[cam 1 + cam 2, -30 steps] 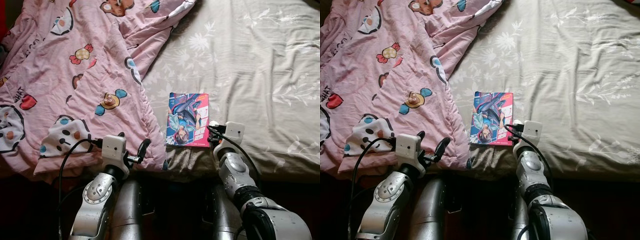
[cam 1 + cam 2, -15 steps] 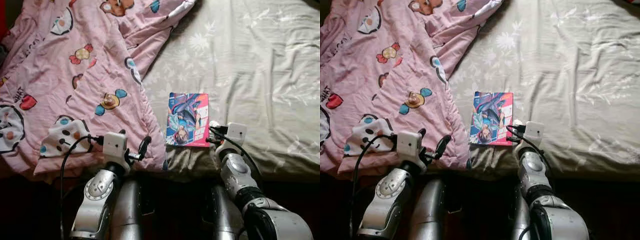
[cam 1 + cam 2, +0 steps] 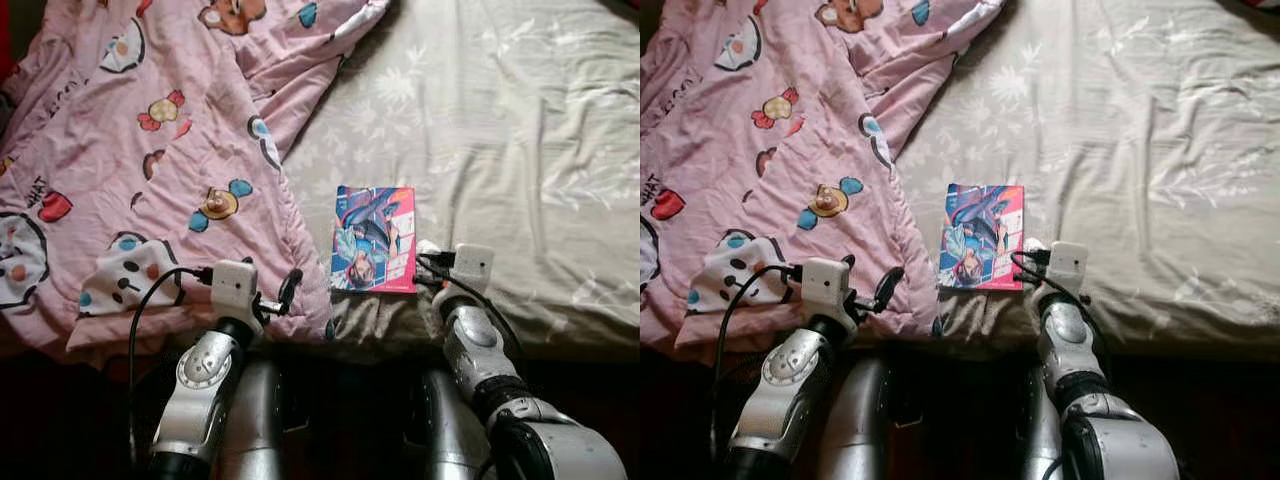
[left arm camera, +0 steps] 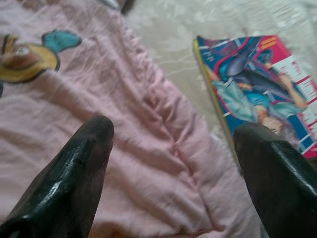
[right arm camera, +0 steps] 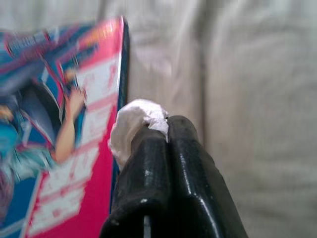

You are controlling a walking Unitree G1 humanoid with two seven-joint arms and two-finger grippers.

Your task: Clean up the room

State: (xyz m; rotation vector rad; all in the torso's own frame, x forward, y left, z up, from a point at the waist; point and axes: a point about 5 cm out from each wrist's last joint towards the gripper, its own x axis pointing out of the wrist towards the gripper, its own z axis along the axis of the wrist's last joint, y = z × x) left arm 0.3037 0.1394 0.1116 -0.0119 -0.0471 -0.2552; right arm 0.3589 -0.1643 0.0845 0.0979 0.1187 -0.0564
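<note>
We've got a book [image 3: 374, 239] lying flat on the bed [image 3: 520, 150], just beside the pink quilt [image 3: 150, 150]. Right gripper [image 5: 148, 124] has its jaws pinching a white wad [image 5: 136, 119] at the book's edge, while the left gripper [image 4: 173, 144] has its jaws spread over the quilt. The book looks thin, light and slick, so we'd probably grab it by the near edge.

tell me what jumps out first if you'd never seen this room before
The bright comic book lies flat on the beige floral sheet, near the bed's front edge. Beside it, a rumpled pink cartoon-print quilt covers the robot's left side of the bed. The right hand, shut on a small white wad, sits at the book's right edge; the left hand is open over the quilt's edge.
</note>
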